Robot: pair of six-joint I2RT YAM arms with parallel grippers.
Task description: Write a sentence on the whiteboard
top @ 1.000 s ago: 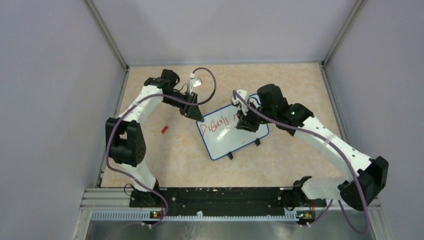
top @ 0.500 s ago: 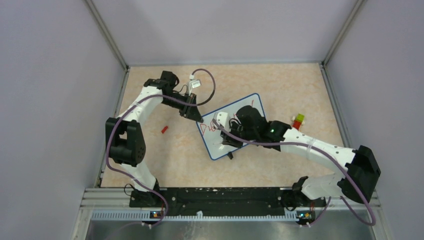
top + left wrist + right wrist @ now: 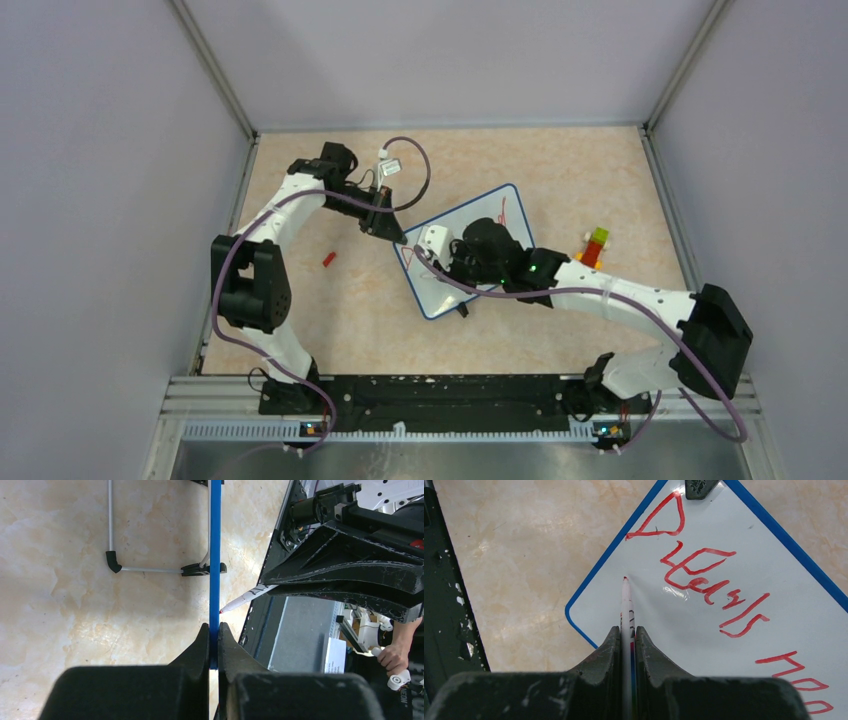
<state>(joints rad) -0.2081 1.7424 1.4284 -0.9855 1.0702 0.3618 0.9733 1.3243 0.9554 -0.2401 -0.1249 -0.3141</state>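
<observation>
The whiteboard (image 3: pixel 432 300) stands tilted on the table, blue-rimmed, mostly hidden under my right arm. My left gripper (image 3: pixel 398 238) is shut on its blue rim (image 3: pixel 215 540), as the left wrist view (image 3: pixel 214 626) shows. My right gripper (image 3: pixel 627 628) is shut on a white marker (image 3: pixel 626 605), also seen in the left wrist view (image 3: pixel 245 597). Its red tip is at the board (image 3: pixel 684 630), low on the left, under the first word. The red sentence reads roughly "Dreams" (image 3: pixel 704 575) with a few more letters (image 3: pixel 794 670) starting after it.
A small red cap (image 3: pixel 328 259) lies on the table left of the board. A stack of coloured blocks (image 3: pixel 594 245) stands to the right. The board's black foot (image 3: pixel 200 569) and wire stand rest on the table. Grey walls close in three sides.
My right arm has moved a little left and down over the board, uncovering the blocks. The left gripper has closed on the rim.
</observation>
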